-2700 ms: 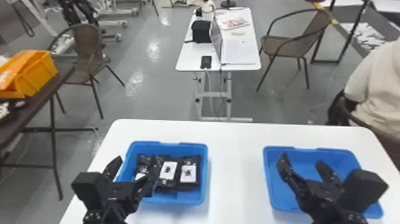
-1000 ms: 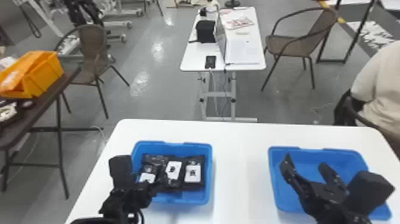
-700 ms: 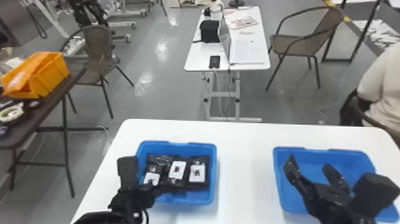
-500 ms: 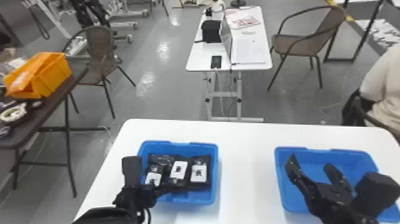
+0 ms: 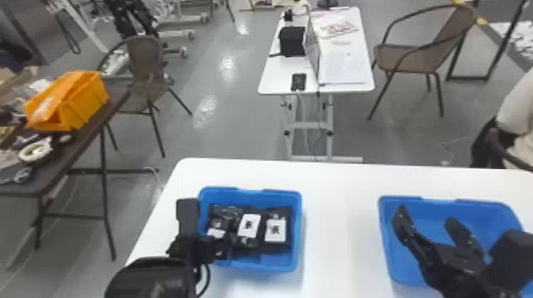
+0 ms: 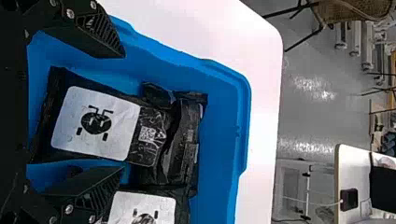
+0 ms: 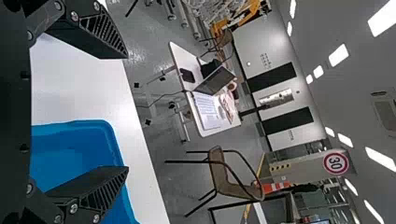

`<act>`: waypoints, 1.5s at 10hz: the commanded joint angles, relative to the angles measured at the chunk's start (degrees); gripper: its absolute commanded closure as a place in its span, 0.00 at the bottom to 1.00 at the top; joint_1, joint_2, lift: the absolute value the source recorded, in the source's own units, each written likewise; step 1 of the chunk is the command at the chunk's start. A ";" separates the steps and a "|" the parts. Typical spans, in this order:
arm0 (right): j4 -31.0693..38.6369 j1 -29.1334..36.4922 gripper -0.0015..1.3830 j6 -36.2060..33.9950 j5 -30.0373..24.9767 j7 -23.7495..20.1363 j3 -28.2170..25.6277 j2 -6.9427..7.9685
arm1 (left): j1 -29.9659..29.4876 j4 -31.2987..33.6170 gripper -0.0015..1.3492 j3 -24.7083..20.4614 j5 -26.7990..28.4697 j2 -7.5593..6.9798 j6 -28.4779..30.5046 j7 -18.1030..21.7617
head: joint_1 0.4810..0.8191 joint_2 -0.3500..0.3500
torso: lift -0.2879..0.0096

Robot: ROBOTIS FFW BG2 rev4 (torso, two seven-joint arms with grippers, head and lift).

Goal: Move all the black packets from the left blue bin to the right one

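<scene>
My left hand (image 6: 123,112) is released over the black packets (image 5: 275,230).
All seem left to move: left bin (image 5: 297,234), eleven o'clock, to right bin (image 5: 482,216), one o'clock.

Beyond the white worktop (image 5: 341,182), a shiny grey floor (image 5: 222,134) carries two brown chairs, a white table (image 5: 273,81) and a dark side table (image 5: 89,123), under bright ceiling lights (image 7: 338,55).
</scene>
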State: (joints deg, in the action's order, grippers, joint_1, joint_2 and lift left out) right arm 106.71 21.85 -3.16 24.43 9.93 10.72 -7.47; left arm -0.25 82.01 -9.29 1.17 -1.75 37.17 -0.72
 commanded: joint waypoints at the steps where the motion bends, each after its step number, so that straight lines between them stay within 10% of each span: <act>1: -0.19 -0.31 0.13 0.00 0.35 -0.17 0.00 0.00 | 2.18 -3.26 0.12 0.41 0.68 -0.53 0.10 -0.07 | 0.63 0.77 | 0.97; 5: -0.37 -0.49 0.13 0.09 0.53 -0.26 0.00 0.00 | 4.47 -6.69 0.16 1.21 -0.11 -1.77 3.88 0.01 | 0.63 0.77 | 0.97; 7: -0.45 -0.49 0.13 0.09 1.05 -0.35 0.00 0.00 | 4.73 -6.60 0.77 2.61 0.76 -2.12 4.85 0.54 | 0.63 0.77 | 0.97; 12: -0.80 -0.66 0.13 0.09 1.67 -0.61 0.00 0.00 | 4.47 -5.20 0.90 1.91 3.58 -2.73 5.37 8.10 | 0.63 0.76 | 0.97; 15: -0.72 -0.66 0.13 0.09 1.84 -0.79 0.00 0.00 | -4.67 11.33 0.90 1.64 3.05 -1.59 -0.52 12.85 | 0.63 0.74 | 0.97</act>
State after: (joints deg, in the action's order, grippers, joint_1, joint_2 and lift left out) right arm 105.95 21.16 -3.07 26.22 9.10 10.72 -7.47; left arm -3.15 90.14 -7.54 4.62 -3.70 37.91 12.06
